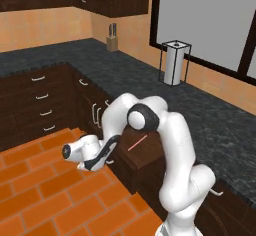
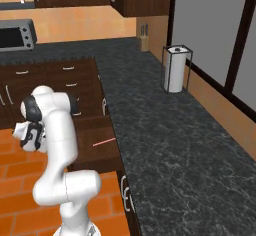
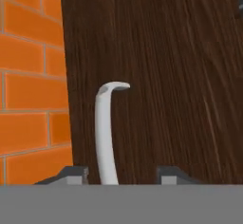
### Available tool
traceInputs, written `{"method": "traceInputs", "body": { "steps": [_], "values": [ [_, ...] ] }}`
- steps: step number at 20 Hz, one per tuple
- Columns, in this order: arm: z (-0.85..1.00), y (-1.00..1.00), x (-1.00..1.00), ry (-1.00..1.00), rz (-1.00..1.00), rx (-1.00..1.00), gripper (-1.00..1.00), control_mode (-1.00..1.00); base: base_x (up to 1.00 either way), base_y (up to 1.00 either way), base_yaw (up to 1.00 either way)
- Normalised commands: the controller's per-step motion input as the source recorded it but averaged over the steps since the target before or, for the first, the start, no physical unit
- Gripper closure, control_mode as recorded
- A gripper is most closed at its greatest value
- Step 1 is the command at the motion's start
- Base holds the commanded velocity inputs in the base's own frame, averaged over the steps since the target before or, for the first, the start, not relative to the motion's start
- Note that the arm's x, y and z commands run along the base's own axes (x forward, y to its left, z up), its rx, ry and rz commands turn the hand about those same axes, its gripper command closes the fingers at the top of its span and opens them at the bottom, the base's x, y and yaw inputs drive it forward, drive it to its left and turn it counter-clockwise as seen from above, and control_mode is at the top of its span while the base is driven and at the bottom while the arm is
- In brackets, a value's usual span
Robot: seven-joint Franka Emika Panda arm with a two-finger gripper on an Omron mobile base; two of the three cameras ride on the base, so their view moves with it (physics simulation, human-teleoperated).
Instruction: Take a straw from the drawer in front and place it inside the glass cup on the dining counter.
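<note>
The thin red-and-white striped straw (image 1: 137, 143) is seen lying flat inside the pulled-out dark brown wooden drawer (image 1: 141, 156), its long axis slanted across the drawer. The claw (image 3: 117, 171) is held at the drawer's front, its jaws parted around the curved silver handle (image 3: 106, 129), nothing gripped. The straw is judged to lie above and behind the claw.
</note>
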Motion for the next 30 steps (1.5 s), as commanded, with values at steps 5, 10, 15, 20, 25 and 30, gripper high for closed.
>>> {"method": "traceInputs", "body": {
  "steps": [5,10,15,20,25,30],
  "values": [
    [1.00,-0.08,-0.16,0.00,0.00,0.33,-1.00,-1.00,0.00,0.00,0.00],
    [0.96,-0.65,0.04,0.04,-0.09,0.21,-1.00,-1.00,0.00,0.00,0.00],
    [0.36,-0.76,0.39,0.17,-0.12,0.12,-1.00,-1.00,0.00,0.00,0.00],
    [-0.32,-0.51,0.44,0.10,-0.03,0.00,-1.00,-1.00,0.00,0.00,0.00],
    [-0.80,-0.08,0.40,0.09,0.00,0.05,-1.00,-1.00,0.00,0.00,0.00],
    [-0.76,0.00,0.37,0.13,0.00,0.18,-1.00,-1.00,0.00,0.00,0.00]
  ]
}}
